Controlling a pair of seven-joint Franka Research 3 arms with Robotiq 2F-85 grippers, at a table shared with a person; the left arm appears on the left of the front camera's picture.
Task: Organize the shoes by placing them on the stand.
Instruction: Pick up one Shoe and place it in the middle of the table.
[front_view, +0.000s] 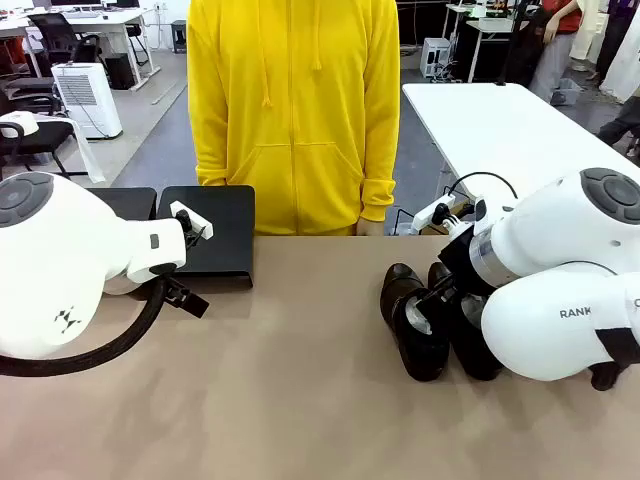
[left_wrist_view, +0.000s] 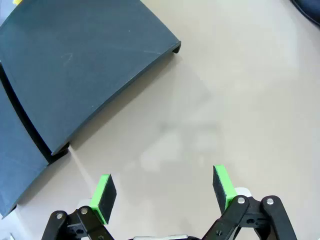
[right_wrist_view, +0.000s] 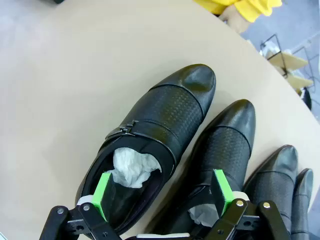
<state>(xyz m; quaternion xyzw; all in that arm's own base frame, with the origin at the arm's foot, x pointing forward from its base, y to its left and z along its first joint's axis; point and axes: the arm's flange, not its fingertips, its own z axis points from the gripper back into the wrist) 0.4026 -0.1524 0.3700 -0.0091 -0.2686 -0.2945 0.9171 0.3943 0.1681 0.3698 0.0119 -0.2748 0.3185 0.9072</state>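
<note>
Four glossy black leather dress shoes (right_wrist_view: 150, 145) lie side by side on the right part of the smooth tan table (front_view: 300, 400), well apart from the stand (front_view: 215, 235). Each has a polished rounded toe, a woven-embossed panel across the instep and a narrow strap. Crumpled white paper (right_wrist_view: 132, 167) fills the open throat of the two nearest.

The right gripper (right_wrist_view: 162, 192) hangs over those two with its jaws spread wide and holds nothing. One green pad dips at the mouth of the outermost shoe beside the paper, and the other sits above its neighbour. Whether either pad touches leather is hard to tell from this angle.

The stand is two flat matte-black rectangular platforms with turned-down lips, set edge to edge at the table's far left, in front of a person (front_view: 295, 110) in a yellow hoodie. The left gripper (left_wrist_view: 162, 192) hovers near the stand's corner over bare tabletop, with its jaws apart and nothing between them.
</note>
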